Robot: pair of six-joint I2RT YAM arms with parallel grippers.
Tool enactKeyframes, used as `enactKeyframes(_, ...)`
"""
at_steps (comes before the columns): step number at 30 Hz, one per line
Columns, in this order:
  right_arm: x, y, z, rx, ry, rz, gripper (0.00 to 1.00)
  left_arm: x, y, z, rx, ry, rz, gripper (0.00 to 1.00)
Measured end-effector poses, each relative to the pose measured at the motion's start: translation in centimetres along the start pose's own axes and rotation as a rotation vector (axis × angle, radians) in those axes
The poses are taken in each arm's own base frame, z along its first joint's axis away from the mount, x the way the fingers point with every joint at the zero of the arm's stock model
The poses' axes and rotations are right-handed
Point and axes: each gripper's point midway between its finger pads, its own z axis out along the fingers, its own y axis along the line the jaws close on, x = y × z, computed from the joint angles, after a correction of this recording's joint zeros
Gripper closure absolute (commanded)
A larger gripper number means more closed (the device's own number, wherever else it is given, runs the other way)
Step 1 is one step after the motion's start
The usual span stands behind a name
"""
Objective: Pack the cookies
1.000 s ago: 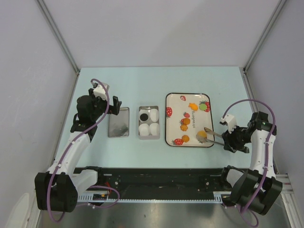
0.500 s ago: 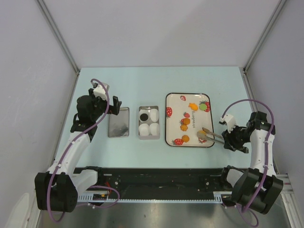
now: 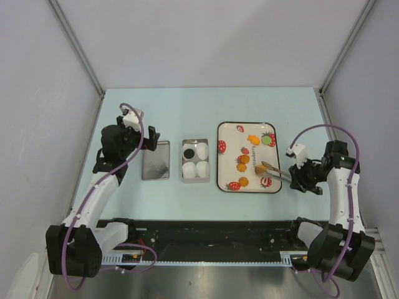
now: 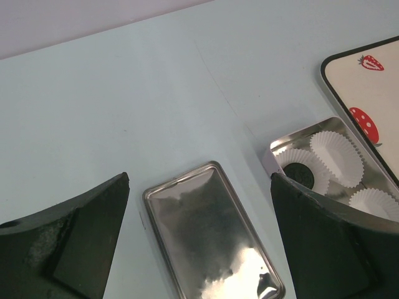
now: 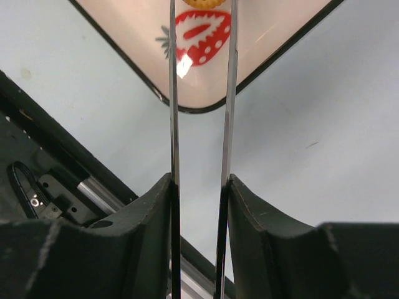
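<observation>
Our left arm point(image 3: 93, 193) reaches up from the near edge along the left side of the table point(image 3: 187, 106), elbow bent. Our left gripper point(image 3: 151, 138) hangs about midway to the far edge, its fingers point(image 4: 75, 243) spread wide with nothing between them. Our right arm point(image 3: 343, 199) stands by the right edge, wrist turned inward. Our right gripper point(image 3: 295, 180) points left, clamped on thin tweezers point(image 3: 275, 172) whose blades stand slightly apart.
</observation>
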Motion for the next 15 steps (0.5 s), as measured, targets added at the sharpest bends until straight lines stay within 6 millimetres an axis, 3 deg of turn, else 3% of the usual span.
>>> enactKeyframes(6,-3.8,-0.6,-0.5,-0.002,-0.071,-0.026,0.81,0.0,0.0,0.0,0.000,0.000,0.000,0.00)
enactKeyframes(15,-9.5,1.6,1.5,-0.073,-0.127,-0.104,0.81,0.2,0.0,0.1,0.002,0.008,-0.002,0.00)
